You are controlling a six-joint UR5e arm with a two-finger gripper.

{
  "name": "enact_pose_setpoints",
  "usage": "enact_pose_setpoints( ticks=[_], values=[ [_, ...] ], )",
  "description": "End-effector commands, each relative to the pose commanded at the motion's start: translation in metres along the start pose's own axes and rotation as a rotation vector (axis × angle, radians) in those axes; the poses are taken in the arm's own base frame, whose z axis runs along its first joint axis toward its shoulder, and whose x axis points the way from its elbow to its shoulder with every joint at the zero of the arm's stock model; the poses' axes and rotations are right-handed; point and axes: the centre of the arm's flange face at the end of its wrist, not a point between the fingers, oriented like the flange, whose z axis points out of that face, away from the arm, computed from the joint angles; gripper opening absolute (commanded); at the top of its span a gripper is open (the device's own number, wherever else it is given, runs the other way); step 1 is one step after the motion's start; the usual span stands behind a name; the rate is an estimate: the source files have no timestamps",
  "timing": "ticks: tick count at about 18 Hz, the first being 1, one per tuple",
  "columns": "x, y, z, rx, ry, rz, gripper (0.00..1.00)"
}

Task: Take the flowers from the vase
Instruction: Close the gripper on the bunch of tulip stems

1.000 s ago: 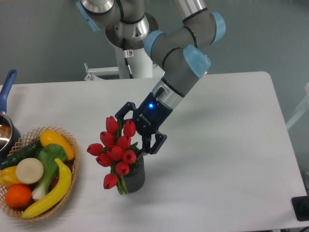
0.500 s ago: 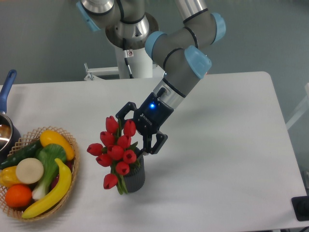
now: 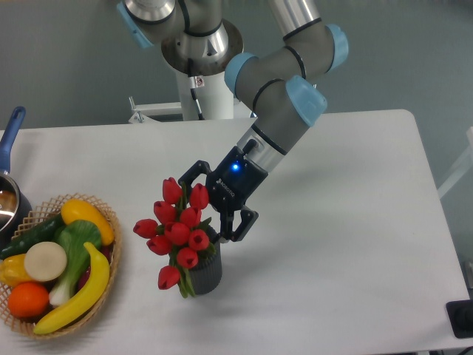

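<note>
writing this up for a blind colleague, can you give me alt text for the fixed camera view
A robot arm's tool, fingers spread, reaches down beside a bunch of red tulips standing in a small dark grey vase on a white table. At the left edge sits a wicker basket of toy fruit and vegetables, with a blue-handled pot partly in view behind it.

You have a white surface (image 3: 340,222) with rounded corners filling most of the view. On it, near the front and left of the middle, stands the dark grey ribbed vase (image 3: 208,273). At the far left front sits a woven wicker basket (image 3: 112,244), partly cut by the frame's edge. Just behind the basket, at the left edge, you can see part of a dark pot (image 3: 9,203) with a blue handle, well apart from the vase.
</note>
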Motion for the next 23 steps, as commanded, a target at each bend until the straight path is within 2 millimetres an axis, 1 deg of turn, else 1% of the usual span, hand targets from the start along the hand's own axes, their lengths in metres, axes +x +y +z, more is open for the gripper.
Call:
enact_pose_setpoints(
  ticks=[7,9,10,13,14,16,18,19,20,23],
  values=[
    [-0.002,-0.004,0.002,0.003,0.002,0.008,1.0],
    [-0.003,-0.009,0.008,0.003,0.011,0.021,1.0],
    [-0.004,-0.007,0.011,0.003,0.016,0.015,1.0],
    [-0.004,-0.012,0.014,0.003,0.02,0.027,1.0],
    [-0.004,-0.012,0.014,0.003,0.02,0.027,0.97],
    [-0.004,-0.011,0.015,0.002,0.021,0.025,0.84],
    [-0.004,-0.011,0.015,0.004,0.021,0.025,0.75],
    [-0.004,-0.012,0.014,0.004,0.021,0.027,0.69],
    [-0.004,-0.013,0.014,0.006,0.02,0.028,0.67],
    [-0.004,-0.013,0.014,0.007,0.021,0.028,0.63]
  ],
)
